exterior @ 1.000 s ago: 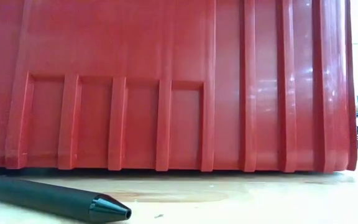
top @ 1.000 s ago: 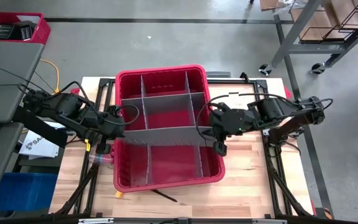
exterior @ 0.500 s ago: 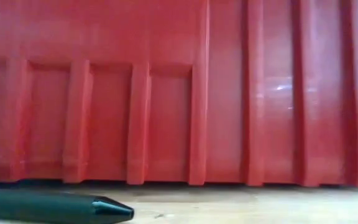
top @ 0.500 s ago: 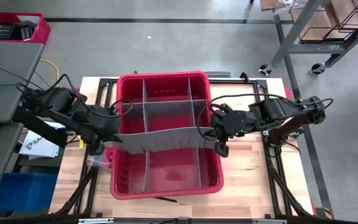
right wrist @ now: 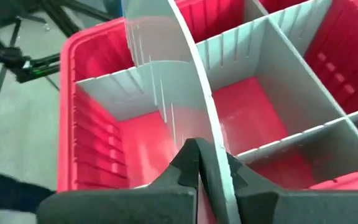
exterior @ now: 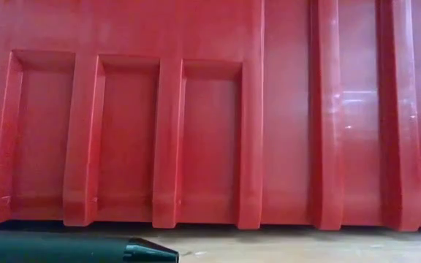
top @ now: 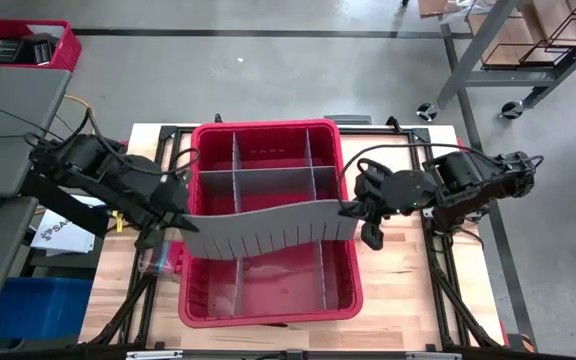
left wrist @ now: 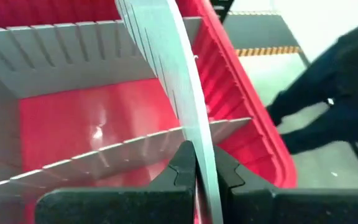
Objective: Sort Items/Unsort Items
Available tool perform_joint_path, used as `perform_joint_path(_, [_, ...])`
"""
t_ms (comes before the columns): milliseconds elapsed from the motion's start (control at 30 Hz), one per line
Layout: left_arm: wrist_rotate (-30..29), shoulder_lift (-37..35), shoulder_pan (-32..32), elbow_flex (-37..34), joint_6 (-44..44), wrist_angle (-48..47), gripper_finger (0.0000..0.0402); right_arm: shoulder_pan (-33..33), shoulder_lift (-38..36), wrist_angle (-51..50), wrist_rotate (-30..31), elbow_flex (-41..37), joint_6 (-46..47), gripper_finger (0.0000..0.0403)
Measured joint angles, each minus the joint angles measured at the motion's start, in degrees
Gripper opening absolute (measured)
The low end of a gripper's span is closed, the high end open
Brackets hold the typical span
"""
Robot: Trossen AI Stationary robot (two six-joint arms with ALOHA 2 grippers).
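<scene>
High view first: a large red plastic bin (top: 268, 300) is sat in the middle of the light wooden table (top: 398, 290), with grey plastic dividers slotted inside. One long grey slotted divider strip (top: 268, 228) is held up above the bin, bowed a bit, running across it from side to side. The left gripper (top: 180, 222) is clamped shut on one end of that strip and the right gripper (top: 353, 212) is clamped shut on the other end. A small clear bag (top: 160, 258) with something reddish in it can be seen on the table just beside the bin, under the left arm. None of the coloured blocky items can be made out here; the bin compartments in view look bare.

Low view: pretty much filled by the ribbed red wall of the bin (exterior: 210, 109). One of the items, a thin dark pen-like stick (exterior: 71, 250), is lying on the table in front of that wall, its tip pointing to the right.

Left wrist view: the strip (left wrist: 173, 74) is pinched edge-on between the two dark fingers (left wrist: 182, 168), over the bin's compartments.

Right wrist view: same deal, the strip (right wrist: 166, 74) is gripped between the dark fingers (right wrist: 188, 165), with the other dividers (right wrist: 260, 43) standing in the bin below.
</scene>
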Motion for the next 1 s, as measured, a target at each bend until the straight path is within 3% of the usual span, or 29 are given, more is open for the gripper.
perform_joint_path(100, [0.27,1.35,-2.11,0.01,-0.12,-1.54,0.0001,1.01,0.13,0.45,-0.15,-0.01,0.5,0.0])
perform_joint_path(233, [-5.1,4.21,-4.65,0.02,1.4,-8.15,0.0001,1.98,0.86,0.81,0.5,-0.11,1.5,0.0])
perform_joint_path(333, [-5.93,6.08,-5.83,0.02,2.12,-10.64,0.0001,2.08,1.36,1.71,1.01,-0.11,1.51,0.0])
perform_joint_path(567, [-4.62,7.03,-11.01,-0.02,-2.31,-7.6,0.0001,2.58,1.77,2.77,0.39,-0.09,1.38,0.0])
perform_joint_path(1000, [-11.83,7.3,-14.38,-0.02,-4.87,-12.63,0.0,2.56,1.77,3.16,0.75,-0.09,1.42,0.0])
